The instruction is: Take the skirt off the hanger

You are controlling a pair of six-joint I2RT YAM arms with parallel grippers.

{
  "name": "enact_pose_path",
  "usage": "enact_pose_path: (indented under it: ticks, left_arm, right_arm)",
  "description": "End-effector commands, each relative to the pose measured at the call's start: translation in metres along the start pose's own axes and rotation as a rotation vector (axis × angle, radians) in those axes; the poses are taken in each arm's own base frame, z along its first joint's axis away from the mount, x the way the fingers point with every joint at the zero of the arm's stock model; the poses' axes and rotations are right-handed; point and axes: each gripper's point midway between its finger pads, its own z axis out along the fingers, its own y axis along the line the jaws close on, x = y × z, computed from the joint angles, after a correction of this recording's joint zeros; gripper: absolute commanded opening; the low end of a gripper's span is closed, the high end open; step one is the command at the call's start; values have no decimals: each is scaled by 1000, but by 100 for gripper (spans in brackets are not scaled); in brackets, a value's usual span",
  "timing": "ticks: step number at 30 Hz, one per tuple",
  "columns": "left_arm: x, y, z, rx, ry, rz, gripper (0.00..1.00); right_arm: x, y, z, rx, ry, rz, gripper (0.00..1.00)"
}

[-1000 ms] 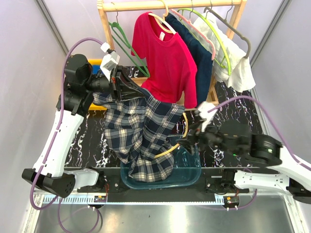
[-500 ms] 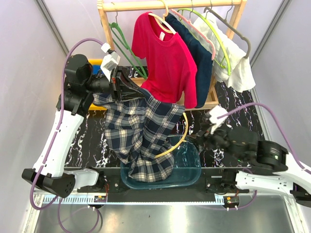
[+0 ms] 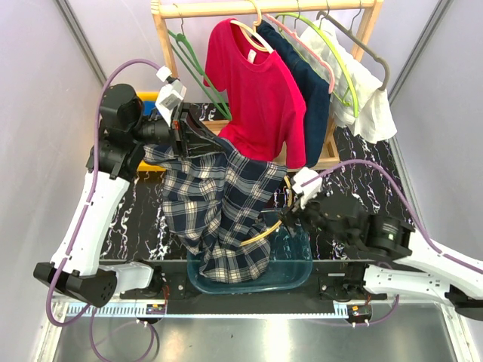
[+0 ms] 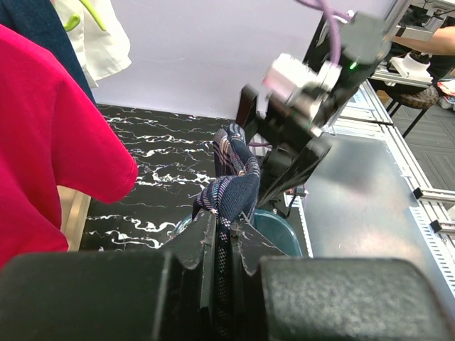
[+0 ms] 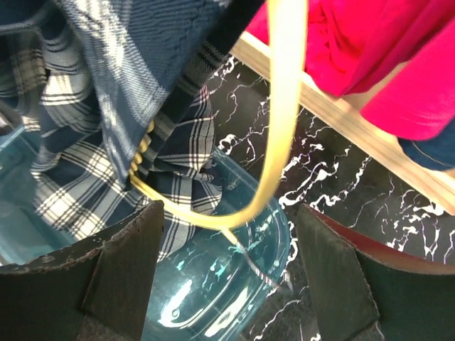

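Hem of plaid skirt in teal bin; left claw pinching skirt; right claw spread around yellow hanger.

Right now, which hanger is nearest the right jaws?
The yellow hanger in the plaid skirt; the others hang on the wooden rail.

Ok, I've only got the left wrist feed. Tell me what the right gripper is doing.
Observer: The right gripper is open. The yellow hanger shows in the gap between its fingers, not pinched.
Operator: Now say where the plaid skirt ends.
Observer: The plaid skirt drapes down into the teal tub.
Operator: Report the skirt.
Observer: The skirt is still on the yellow hanger, held by the left gripper.
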Motion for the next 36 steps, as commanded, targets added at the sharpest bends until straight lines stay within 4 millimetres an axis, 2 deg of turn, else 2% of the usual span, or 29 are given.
enact_pose_path:
  ticks: [1,3,5,8,13,17,18,19,20,21,22,23,24,25,26,27,29,30,31,33,34,35,36]
  left_arm:
    - [-32,-30,-6,33,-34,147,7]
    - [-33,-35,-7,50,-31,144,6]
    - [-38,-43,-9,67,-30,158,6]
    - [-43,-50,-11,75,-31,164,6]
    - [-50,-48,-12,59,-40,183,5]
    - [-55,-35,-10,34,-48,189,5]
    - [-59,-34,-9,30,-52,201,5]
    - [-60,-30,-9,24,-54,204,5]
    - [-62,-27,-8,12,-58,214,5]
    - [-64,-24,-9,2,-61,218,6]
    - [-67,-24,-9,-4,-65,226,15]
    - [-69,-23,-9,-13,-68,233,26]
    - [-74,-25,-10,-18,-73,243,39]
    - [-78,-26,-11,-26,-79,249,98]
    - [-83,-28,-12,-33,-85,245,99]
    - [-93,-38,-14,-22,-92,288,99]
    - [-104,-41,-15,-8,-95,310,99]
    - [-117,-48,-17,-10,-107,350,99]
    - [-122,-47,-17,1,-109,358,99]
    - [-152,-64,-22,16,-154,441,99]
    - [-159,-52,-21,13,-161,429,99]
    - [-180,-76,-25,14,-179,516,99]
    - [-185,-79,-25,18,-182,517,99]
  right_arm:
    - [-28,-12,12,13,-100,20,81]
    - [-32,-14,16,-4,-111,40,81]
    - [-40,-27,18,12,-135,34,78]
    - [-48,-18,24,-53,-141,40,74]
    - [-55,10,30,-201,-126,44,63]
    - [-67,22,28,-270,-140,42,33]
    - [-70,23,28,-280,-143,41,17]
    - [-80,24,20,-287,-157,43,8]
    - [-84,25,16,-297,-158,40,1]
    - [-103,25,3,-305,-190,68,0]
    - [-109,26,-5,-315,-191,74,0]
    - [-103,29,-10,-334,-140,80,0]
    - [-123,29,-24,-345,-169,99,0]
    - [-117,29,-27,-345,-114,109,0]
    - [-118,30,-23,-342,-84,119,0]
    - [-130,30,-30,-349,-101,125,0]
    - [-131,34,-24,-363,-63,127,0]
    - [-140,36,-27,-380,-76,121,0]
    - [-140,39,-26,-392,-66,118,0]
    - [-143,45,-21,-423,-48,111,0]
    - [-142,46,-20,-432,-35,106,0]
    - [-141,48,-18,-438,-23,102,0]
    - [-146,47,-21,-441,-36,91,0]
